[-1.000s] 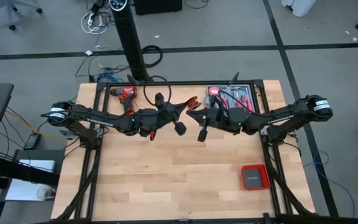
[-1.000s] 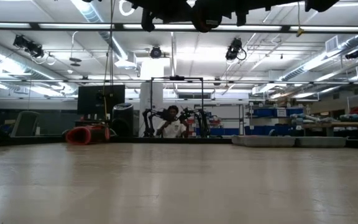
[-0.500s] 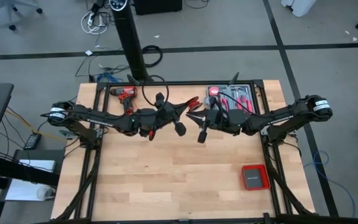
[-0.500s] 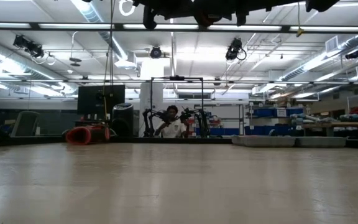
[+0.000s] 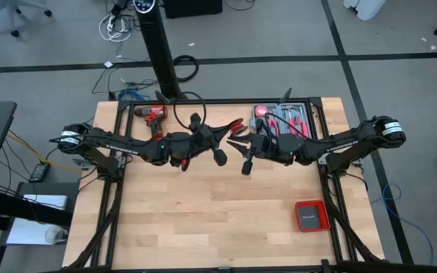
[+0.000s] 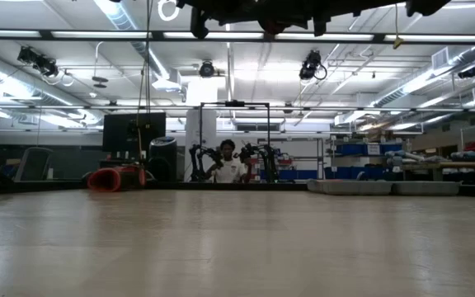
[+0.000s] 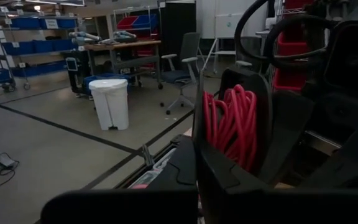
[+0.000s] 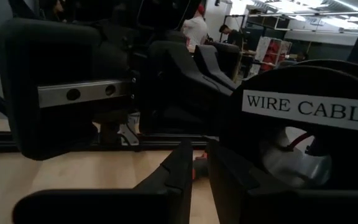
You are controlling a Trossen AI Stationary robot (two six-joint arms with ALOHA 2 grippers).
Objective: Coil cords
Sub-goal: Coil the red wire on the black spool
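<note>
Over the back half of the wooden table (image 5: 203, 212), both arms met near the centre, held high above the boards.

Far left, at the back edge: red-and-black power drill (image 5: 152, 114), lying on its side, untouched.

Left gripper (image 5: 203, 148) reached in toward centre. Fingers clamped tight on a black spool of red cord (image 7: 232, 124); its wrist view showed many thin, glossy red loops packed side by side between the dark plastic rims (image 7: 222, 168). Pinched there, I judged, so the spool would stay steady. A thin dark loop of cable (image 5: 190, 108) arched up behind the left wrist.

Centre: red cord sat wound on the spool at the left gripper's fingertips, well above the table.

Right gripper (image 5: 244, 155) faced the left one, close to it. Fingers (image 8: 173, 171) stood only narrowly apart, a slim gap between matte black tips, nothing visibly held. Just beside them sat the round black spool (image 8: 303, 137) labelled "WIRE CABLE", a bit of red wire showing through its hub. Presumably the holder for the cord being wound.

Behind the right arm: tray of red-handled hand tools (image 5: 283, 117). Front right: flat red square box with grey middle (image 5: 309, 216), well apart from the work.
</note>
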